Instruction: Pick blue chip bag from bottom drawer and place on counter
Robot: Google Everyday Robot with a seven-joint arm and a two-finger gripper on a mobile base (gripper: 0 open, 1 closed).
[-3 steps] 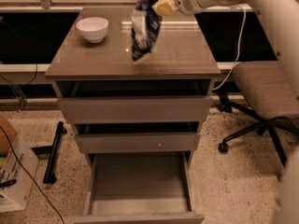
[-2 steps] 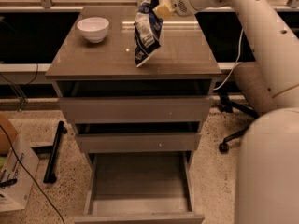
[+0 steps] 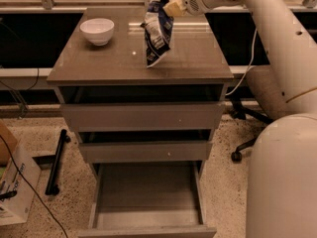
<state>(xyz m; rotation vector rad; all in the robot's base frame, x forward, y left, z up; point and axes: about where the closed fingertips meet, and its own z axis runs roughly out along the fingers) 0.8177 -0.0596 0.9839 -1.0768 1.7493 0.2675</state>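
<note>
The blue chip bag (image 3: 156,32) is at my gripper (image 3: 165,5) above the counter (image 3: 109,58). The bag is dark blue with white patches, and its lower tip is at or just above the counter's glossy top, right of centre. My gripper is opening at the bag's top edge, at the back of the counter. My white arm reaches in from the upper right. The bottom drawer (image 3: 147,192) stands pulled out below, and its grey floor is bare.
A white bowl (image 3: 97,30) sits on the counter's back left. The two upper drawers (image 3: 142,115) are slightly open. An office chair base (image 3: 246,133) stands right of the cabinet. A cardboard box (image 3: 14,182) and a black bar (image 3: 57,161) lie on the floor at left.
My gripper has carried the bag slightly right and down toward the counter. My arm has swung closer and now fills the right side of the view.
</note>
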